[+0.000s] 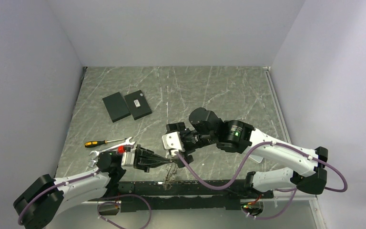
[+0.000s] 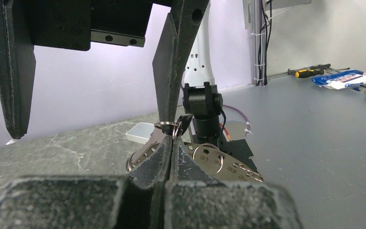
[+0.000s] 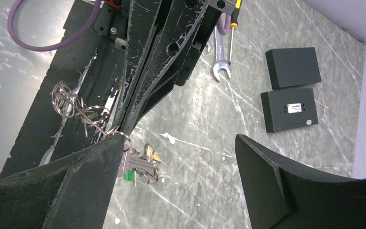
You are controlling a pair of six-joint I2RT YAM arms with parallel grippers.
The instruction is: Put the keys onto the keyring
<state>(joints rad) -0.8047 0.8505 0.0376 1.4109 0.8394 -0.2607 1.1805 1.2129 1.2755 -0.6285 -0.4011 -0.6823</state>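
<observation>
My left gripper (image 1: pixel 167 161) is shut on the keyring (image 3: pixel 122 138), a small thin metal ring pinched at its fingertips (image 3: pixel 120 130). The ring also shows in the left wrist view (image 2: pixel 167 125) just above the closed tips (image 2: pixel 173 138). Small keys (image 3: pixel 140 164) hang below the ring over the marble top, with a green tag (image 3: pixel 129 175) and a yellow touch. My right gripper (image 3: pixel 181 143) is open and empty. Its left finger (image 3: pixel 76 186) lies right against the ring and its right finger (image 3: pixel 305 191) stands far off. From above it (image 1: pixel 174 151) meets the left gripper's tip.
A bundle of loose rings (image 3: pixel 71 102) hangs from the held ring in front of the black base rail, and numbered metal tags (image 2: pixel 219 164) sit under the left fingers. Two flat black plates (image 1: pixel 116 106) (image 1: pixel 138 104) lie at the back left. A screwdriver (image 1: pixel 97 143) and a wrench (image 1: pixel 126 141) lie near the left arm.
</observation>
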